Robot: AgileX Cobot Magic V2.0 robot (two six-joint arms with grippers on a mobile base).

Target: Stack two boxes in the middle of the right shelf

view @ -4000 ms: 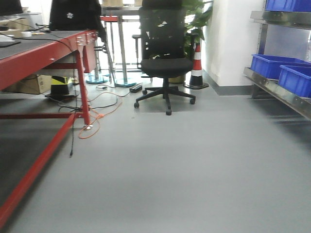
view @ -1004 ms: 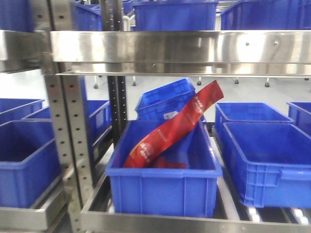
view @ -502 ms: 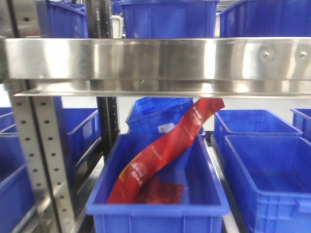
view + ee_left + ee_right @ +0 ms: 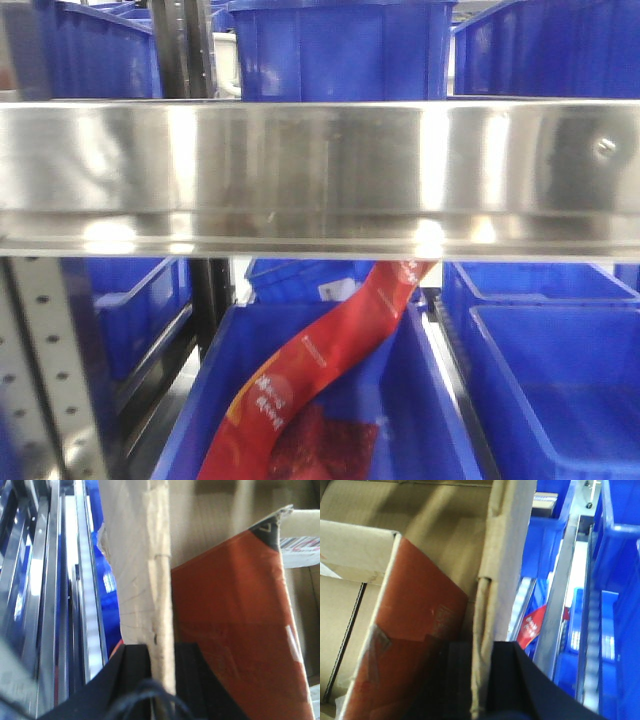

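Note:
A brown cardboard box is held from both sides. In the left wrist view my left gripper [image 4: 162, 650] is shut on the box's [image 4: 132, 555] taped wall edge. In the right wrist view my right gripper [image 4: 482, 650] is shut on the box's [image 4: 507, 540] opposite creased wall. An orange-red flat carton [image 4: 230, 630] lies inside the box [image 4: 415, 625]. The shelf's shiny steel front rail [image 4: 320, 175] fills the middle of the front view, very close. The box and both grippers are out of the front view. A second box is not clearly seen.
Blue plastic bins stand on the tier above the rail [image 4: 340, 50] and below it [image 4: 560, 380]. A red snack bag [image 4: 320, 370] leans in the lower middle bin. A grey perforated upright [image 4: 40, 360] stands at left. Blue bins [image 4: 620, 580] and steel rails [image 4: 45, 580] run beside the box.
The front view turned from the room aisle to the rack, then closed in: the steel rail grew and slid down the frame, hiding more of the bin with the red bag.

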